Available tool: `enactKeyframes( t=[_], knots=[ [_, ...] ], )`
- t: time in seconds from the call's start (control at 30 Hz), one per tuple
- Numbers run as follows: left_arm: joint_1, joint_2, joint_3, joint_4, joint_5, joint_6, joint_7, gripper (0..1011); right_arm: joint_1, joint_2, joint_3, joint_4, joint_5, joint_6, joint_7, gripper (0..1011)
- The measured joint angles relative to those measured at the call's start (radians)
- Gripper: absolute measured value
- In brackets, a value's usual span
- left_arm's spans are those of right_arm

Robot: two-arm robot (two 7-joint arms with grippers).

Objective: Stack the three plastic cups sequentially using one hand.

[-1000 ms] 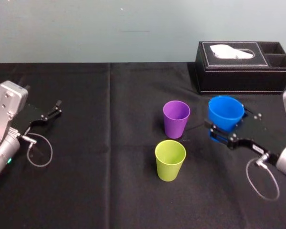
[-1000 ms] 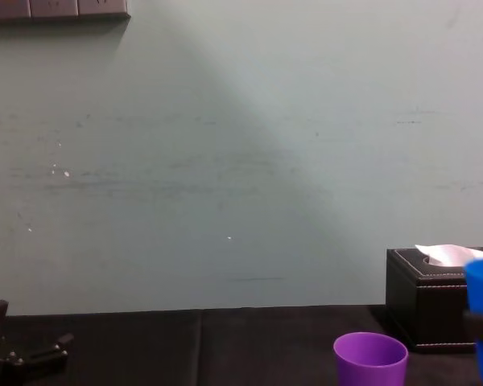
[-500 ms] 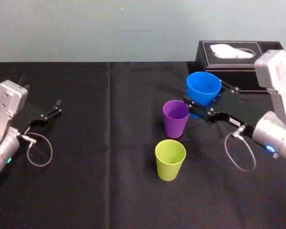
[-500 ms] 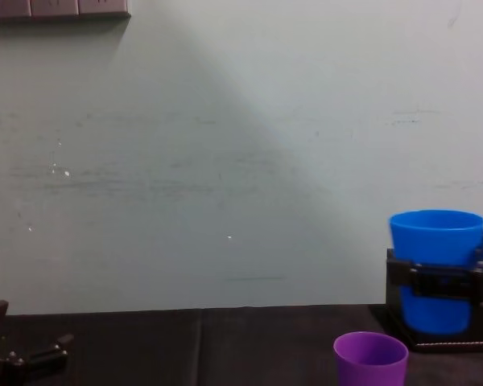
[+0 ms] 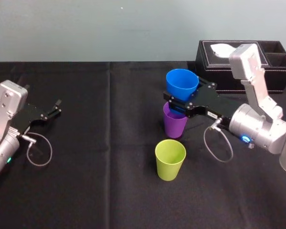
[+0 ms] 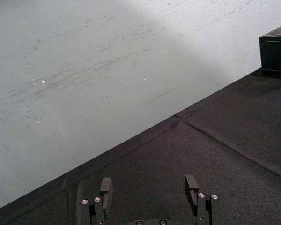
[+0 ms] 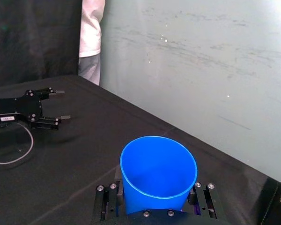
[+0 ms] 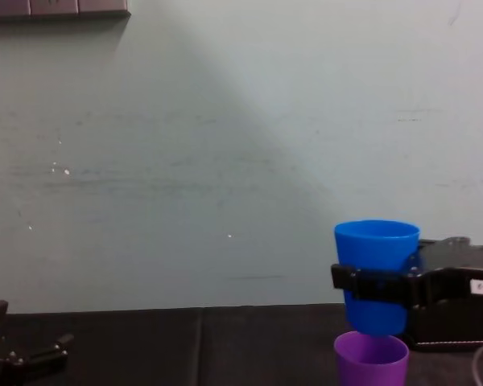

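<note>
Alignment looks set: right pincer, clenched on upright blue cup, holds it directly above purple cup's mouth. Left pincer lies released, well apart.

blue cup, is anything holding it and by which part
The right tool grips the blue cup around the middle of its body, rim up, over the purple cup. The left tool, open and parked, holds nothing.

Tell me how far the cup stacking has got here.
Done: the right gripper grips the blue cup, off the table. In hand: it hangs over the purple cup, base near the rim, unseated. Left: seating it, then stacking the yellow-green cup, which stands alone. The left gripper sits parked, open.
</note>
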Motion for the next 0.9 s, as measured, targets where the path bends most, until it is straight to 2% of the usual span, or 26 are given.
enactKeyframes(
  t=[0.2,0.9],
  knots=[
    [0.0,0.0,0.0,0.0,0.0,0.0,0.0,1011,0.012,-0.008,-0.019,0.041,-0.013,-0.018,-0.001,735],
    [0.0,0.0,0.0,0.0,0.0,0.0,0.0,1011,0.052,-0.033,-0.034,0.181,-0.03,-0.114,0.025,735]
  ],
)
